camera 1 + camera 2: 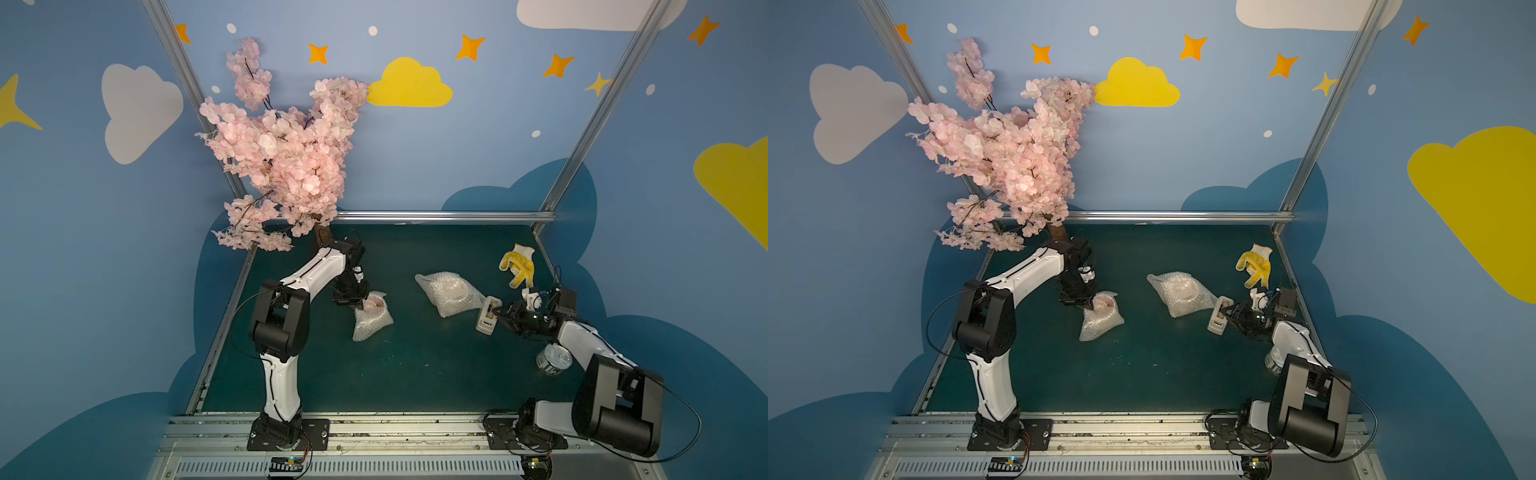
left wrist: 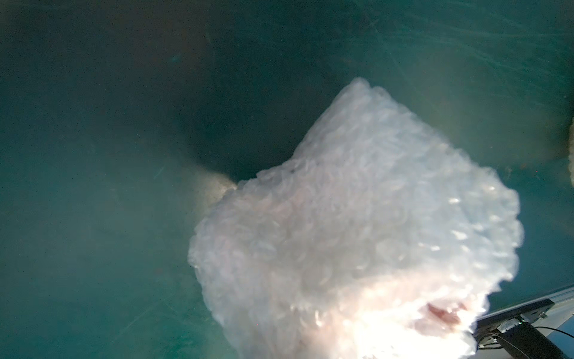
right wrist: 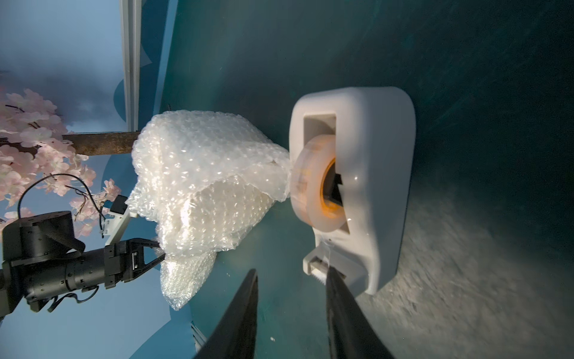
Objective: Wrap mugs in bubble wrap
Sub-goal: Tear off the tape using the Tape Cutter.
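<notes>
While the left tool [image 1: 360, 306] pinches the top of one bubble wrap bundle [image 1: 372, 318] on the green counter [image 1: 415, 365], a second bundle [image 1: 451, 293] lies mid-counter. The right tool [image 3: 292, 276], jaws parted and empty, sits at the tape dispenser [image 3: 366, 186] touching that bundle.

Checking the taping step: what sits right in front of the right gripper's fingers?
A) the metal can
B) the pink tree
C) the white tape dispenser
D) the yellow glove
C: the right gripper points at the tape dispenser, its fingers apart by the cutter end; the glove and can lie elsewhere.
</notes>
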Controlling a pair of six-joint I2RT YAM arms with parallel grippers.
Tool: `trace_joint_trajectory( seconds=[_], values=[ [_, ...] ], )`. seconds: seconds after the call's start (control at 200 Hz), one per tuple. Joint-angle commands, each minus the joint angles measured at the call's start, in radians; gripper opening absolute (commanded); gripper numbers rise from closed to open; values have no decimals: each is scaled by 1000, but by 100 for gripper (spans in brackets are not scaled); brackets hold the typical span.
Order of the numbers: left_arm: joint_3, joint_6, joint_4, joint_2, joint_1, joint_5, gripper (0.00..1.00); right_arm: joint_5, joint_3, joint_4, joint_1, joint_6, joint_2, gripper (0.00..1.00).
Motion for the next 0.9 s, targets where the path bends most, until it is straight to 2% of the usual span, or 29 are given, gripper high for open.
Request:
trace_joint_trajectory(
  seconds=[0.0, 0.43, 0.896],
  values=[
    [-5, 9, -31, -18, -10, 30, 3, 37, -3, -25, 19, -31, 15, 38],
    [-6, 7, -30, -18, -10, 30, 3, 72, -25, 70, 70, 1, 73, 35],
    [-7, 6, -26, -17, -11, 34, 3, 51, 15, 72, 98, 54, 153, 34]
  ],
)
